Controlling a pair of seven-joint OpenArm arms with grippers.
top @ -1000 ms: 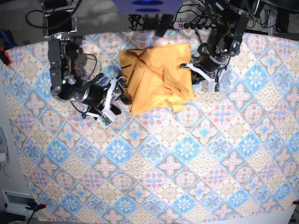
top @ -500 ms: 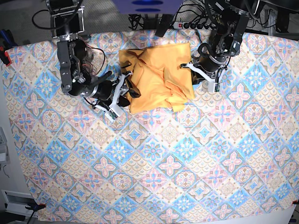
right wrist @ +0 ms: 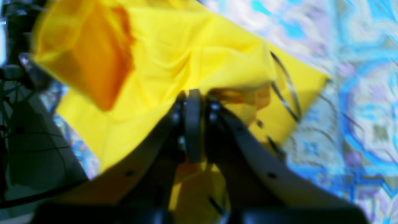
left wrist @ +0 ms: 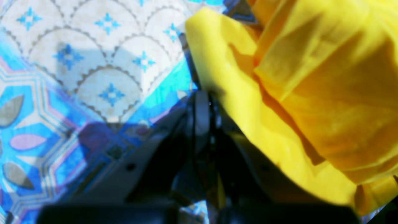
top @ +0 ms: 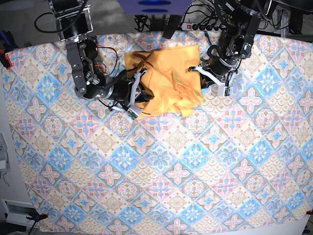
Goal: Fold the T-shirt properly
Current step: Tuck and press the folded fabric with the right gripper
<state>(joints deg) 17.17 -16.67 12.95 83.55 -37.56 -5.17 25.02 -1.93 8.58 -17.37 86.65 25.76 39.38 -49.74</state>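
Note:
The pale yellow-orange T-shirt (top: 164, 78) lies crumpled in a rough block at the back middle of the table. My left gripper (top: 200, 81) is at its right edge. In the left wrist view the left gripper (left wrist: 202, 99) is shut, with the shirt's edge (left wrist: 311, 93) draped against it. My right gripper (top: 138, 96) is at the shirt's lower left edge. In the right wrist view the right gripper (right wrist: 192, 96) is shut, with a fold of the shirt (right wrist: 174, 56) over its tip. Dark scribble print (right wrist: 284, 93) shows beside it.
The blue-pink patterned tablecloth (top: 171, 171) covers the whole table. A power strip (top: 205, 25) and cables lie past the left edge. A red clamp (top: 5, 59) sits at the left edge. The arm bases stand at the back left and back right.
My right arm has swung right, from the bare cloth to the shirt's lower left edge, and that edge has bunched up. My left arm has not moved.

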